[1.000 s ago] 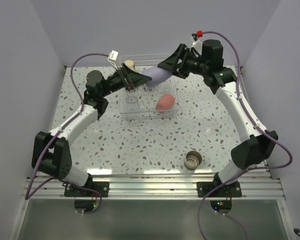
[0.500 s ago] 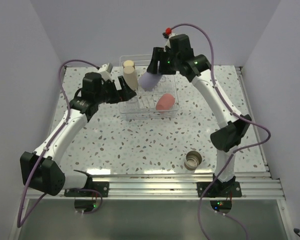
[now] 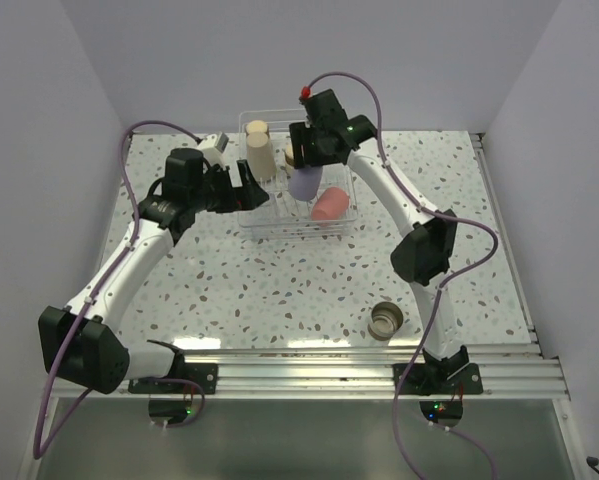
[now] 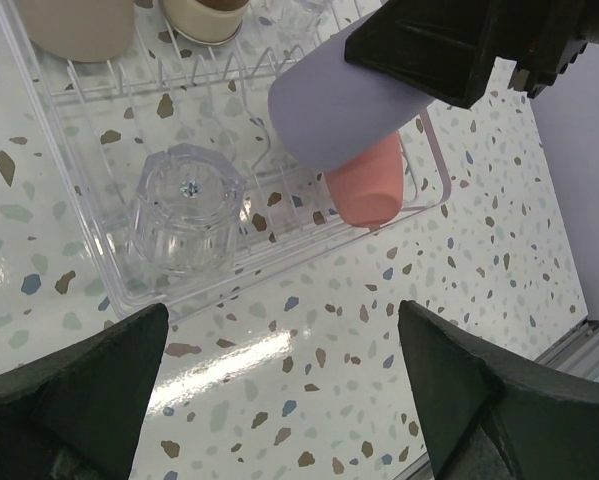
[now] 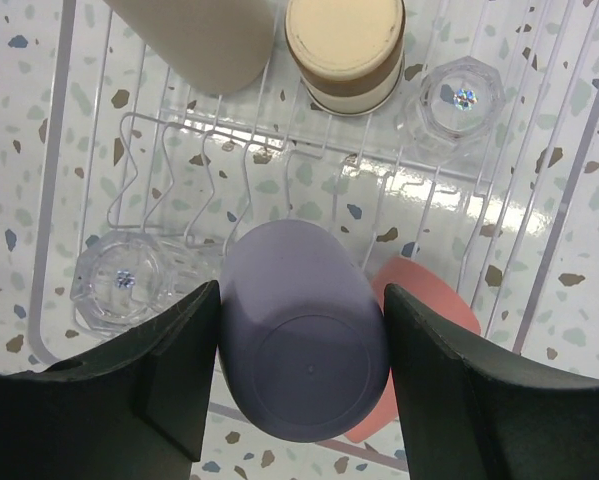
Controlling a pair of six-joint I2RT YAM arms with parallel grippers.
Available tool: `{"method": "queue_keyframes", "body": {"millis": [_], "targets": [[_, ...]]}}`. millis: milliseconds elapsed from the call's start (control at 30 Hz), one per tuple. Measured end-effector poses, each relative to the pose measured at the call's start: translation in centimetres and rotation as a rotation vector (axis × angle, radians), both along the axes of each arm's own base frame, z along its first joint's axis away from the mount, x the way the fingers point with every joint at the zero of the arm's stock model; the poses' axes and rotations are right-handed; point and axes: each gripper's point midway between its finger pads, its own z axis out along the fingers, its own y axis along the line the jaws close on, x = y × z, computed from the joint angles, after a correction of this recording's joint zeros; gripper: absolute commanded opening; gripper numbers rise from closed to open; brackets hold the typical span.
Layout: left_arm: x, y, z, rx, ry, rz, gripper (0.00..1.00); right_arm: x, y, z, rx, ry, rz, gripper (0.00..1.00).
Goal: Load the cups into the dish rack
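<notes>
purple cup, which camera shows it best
The right wrist view: the purple cup fills the middle, base toward the lens, held by the right gripper over the dish rack. The left wrist view shows its side, far end hidden by the gripper. The top view shows it small.

Speckled table inside a pale booth
Terrazzo-patterned tabletop (image 3: 279,290); plain lavender-grey walls (image 3: 179,60) left, far, right; metal rail (image 3: 309,368) nearest.

Left arm stretches forward, left gripper (image 3: 247,188) gaping wide, holding nothing. Right arm arches over, right gripper (image 5: 304,372) pointing down at a slant, clamped on the lavender cup (image 3: 302,184).
</notes>
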Motion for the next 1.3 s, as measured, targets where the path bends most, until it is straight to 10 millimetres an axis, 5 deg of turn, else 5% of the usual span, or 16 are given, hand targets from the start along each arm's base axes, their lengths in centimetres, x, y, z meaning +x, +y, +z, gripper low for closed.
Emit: {"method": "queue_keyframes", "body": {"millis": [333,700,933,1300], "targets": [[-0.1,0.0,-0.5,0.012,0.015,-0.008,1.0,-0.5,1.3,-0.6,-0.018,-0.003,0.032,0.0],[0.1,-0.1,-1.2,0.022,0.032,-0.013,1.0,0.3,1.2,-4.8,-0.098,0.035,0.034,0.0],[0.4,-0.2,-1.5,0.022,0.043,-0.017,1.0,0.6,1.5,-4.9,-0.101,0.019,0.043,0.0],[0.6,-0.3,-1.4,0.019,0.042,-0.021,1.0,-2.4,1.1,-6.1,-0.161,0.043,0.108,0.61]]}}
